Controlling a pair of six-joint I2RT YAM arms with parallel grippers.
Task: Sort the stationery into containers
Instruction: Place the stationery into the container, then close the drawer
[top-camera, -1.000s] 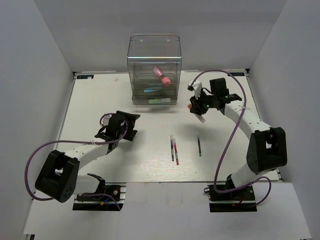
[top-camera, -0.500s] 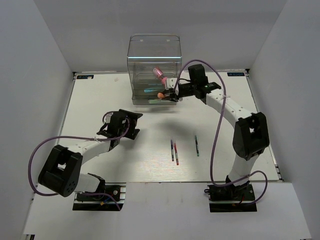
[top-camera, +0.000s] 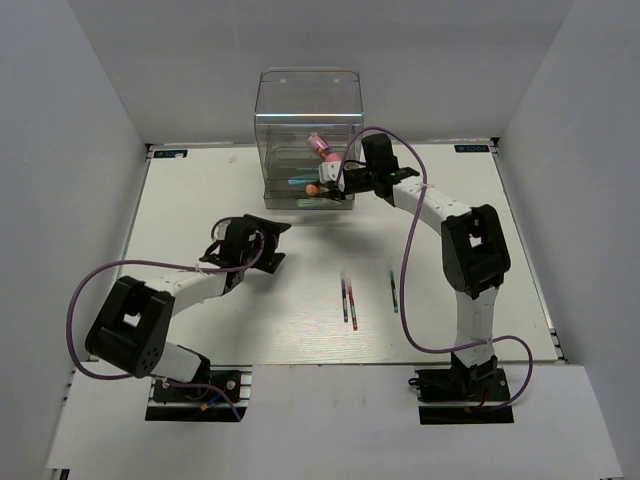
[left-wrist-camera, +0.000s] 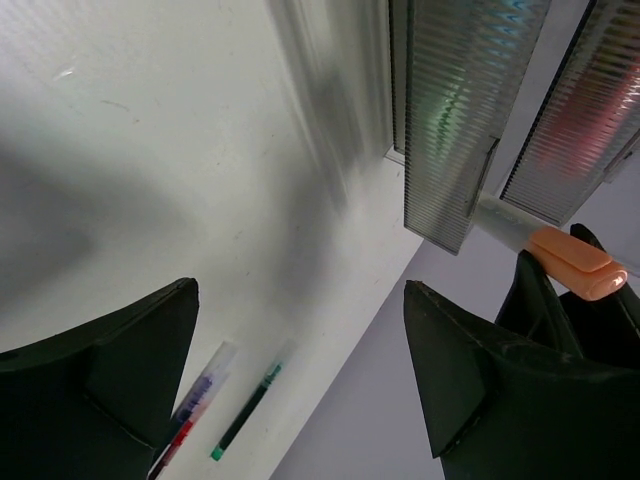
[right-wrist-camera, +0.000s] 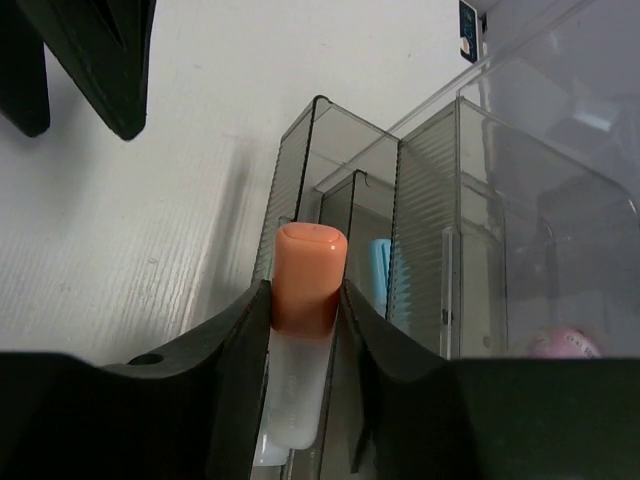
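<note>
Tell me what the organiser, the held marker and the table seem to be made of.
Organiser: clear hard plastic, glossy. Its walls are see-through and the drawer fronts are ribbed. Marker: smooth plastic, with an opaque orange cap and a pale, slightly translucent body. Table: white matte board, probably painted or laminated wood, judging by faint grain lines.

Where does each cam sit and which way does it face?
Top external: above, behind the bases, looking down at the table, organiser, left arm, right arm.
Left wrist: low over table, facing drawers; left jaws open at bottom.
Right wrist: at drawers; right jaws shut on orange-capped marker.
Both wrist views share that marker and the drawers.
</note>
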